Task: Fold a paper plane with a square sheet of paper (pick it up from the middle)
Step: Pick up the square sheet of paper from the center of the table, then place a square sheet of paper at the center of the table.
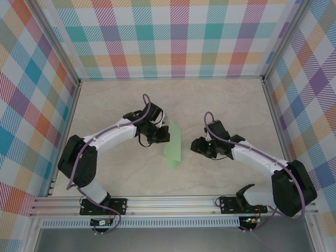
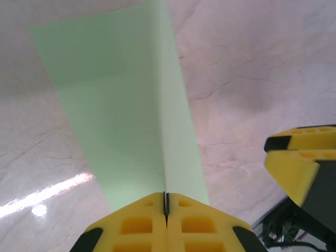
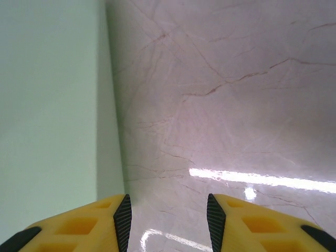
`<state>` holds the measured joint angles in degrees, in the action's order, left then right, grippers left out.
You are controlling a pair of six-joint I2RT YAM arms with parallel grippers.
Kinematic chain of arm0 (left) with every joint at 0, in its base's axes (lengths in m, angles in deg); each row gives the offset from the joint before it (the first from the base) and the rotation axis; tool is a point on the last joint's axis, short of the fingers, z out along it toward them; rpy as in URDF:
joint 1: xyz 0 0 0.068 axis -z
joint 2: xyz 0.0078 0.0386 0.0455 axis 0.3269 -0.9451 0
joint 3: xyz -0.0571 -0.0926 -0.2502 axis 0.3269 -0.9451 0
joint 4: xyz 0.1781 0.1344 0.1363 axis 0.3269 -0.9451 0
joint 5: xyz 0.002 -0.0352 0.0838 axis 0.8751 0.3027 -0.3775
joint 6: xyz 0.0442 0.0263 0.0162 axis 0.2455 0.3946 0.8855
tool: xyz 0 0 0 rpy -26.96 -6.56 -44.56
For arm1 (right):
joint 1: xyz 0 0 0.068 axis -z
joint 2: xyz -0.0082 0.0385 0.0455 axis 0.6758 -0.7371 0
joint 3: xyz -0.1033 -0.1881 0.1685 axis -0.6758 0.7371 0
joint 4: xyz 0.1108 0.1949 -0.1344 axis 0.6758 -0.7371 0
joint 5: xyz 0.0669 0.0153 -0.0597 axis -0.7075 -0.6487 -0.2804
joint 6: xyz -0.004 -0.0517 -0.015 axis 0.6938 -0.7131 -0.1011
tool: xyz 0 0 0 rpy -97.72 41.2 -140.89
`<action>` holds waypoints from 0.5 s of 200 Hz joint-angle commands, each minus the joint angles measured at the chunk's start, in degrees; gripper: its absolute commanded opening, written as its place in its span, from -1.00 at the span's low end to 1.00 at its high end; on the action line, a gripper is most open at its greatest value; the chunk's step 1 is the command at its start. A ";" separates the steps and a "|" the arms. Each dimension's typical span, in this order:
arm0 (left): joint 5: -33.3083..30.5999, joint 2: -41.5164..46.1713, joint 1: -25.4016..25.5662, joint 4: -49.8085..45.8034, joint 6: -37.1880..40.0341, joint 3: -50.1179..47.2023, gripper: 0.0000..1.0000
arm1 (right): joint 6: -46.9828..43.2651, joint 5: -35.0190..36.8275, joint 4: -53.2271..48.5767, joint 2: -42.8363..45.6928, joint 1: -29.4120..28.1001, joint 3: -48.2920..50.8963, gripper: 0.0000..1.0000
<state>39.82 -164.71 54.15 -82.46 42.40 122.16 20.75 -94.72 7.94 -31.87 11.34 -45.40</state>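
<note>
A pale marble-patterned table [image 1: 226,100] sits inside walls of bright plaid [image 1: 178,37], with an aluminium rail [image 1: 173,202] along the near edge where both arms are bolted. The left gripper [image 1: 160,135] reaches in to the middle of the table and is closed tight on the sheet of paper [image 1: 174,147]. In its wrist view the two yellow fingers [image 2: 142,226] meet with barely a seam between them, and the mint-green paper [image 2: 121,121] comes out of that seam, pinched at its near edge. The sheet is folded (a straight crease runs away from the fingers, with a broad panel to its left and a narrower, paler one to its right). From above it shows as a slim slanted strip, its far end beside the left gripper and its near end pointing toward the rail. The right gripper [image 1: 196,146] sits just to the right of the strip, facing it, with its jaws partly apart and nothing between them. Its wrist view shows black-padded yellow fingers [image 3: 118,220] with bare table in the gap, and the paper [image 3: 47,105] stands to the left, just beyond the left-hand finger – whether that finger touches the sheet cannot be told.
</note>
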 commanded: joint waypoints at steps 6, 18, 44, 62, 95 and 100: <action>-1.06 5.78 -1.06 -12.65 4.99 6.08 -1.00 | 1.52 5.39 -3.80 4.09 -0.29 0.60 -0.09; -0.89 6.38 -1.01 -14.05 5.49 7.87 -1.00 | 1.68 6.01 -4.24 5.29 -0.29 1.11 -0.09; 1.12 5.08 -1.06 -13.69 6.31 9.11 -1.00 | 2.38 6.37 -3.76 7.23 -0.29 2.48 -0.05; 0.61 2.72 -1.06 -13.51 6.47 9.00 -1.00 | 2.71 6.55 -3.68 7.46 -0.29 2.86 -0.05; 0.99 -0.30 -0.33 -7.53 4.59 4.73 -1.00 | 3.02 5.61 -2.78 7.19 -0.34 3.43 -0.04; 1.08 -0.67 -0.19 -6.50 4.13 3.95 -1.00 | 2.95 5.31 -2.53 7.11 -0.33 3.55 -0.04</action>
<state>40.11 -163.31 53.51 -91.60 47.34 129.44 22.74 -89.10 5.38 -25.01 11.34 -42.60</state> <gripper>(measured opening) 0.038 0.478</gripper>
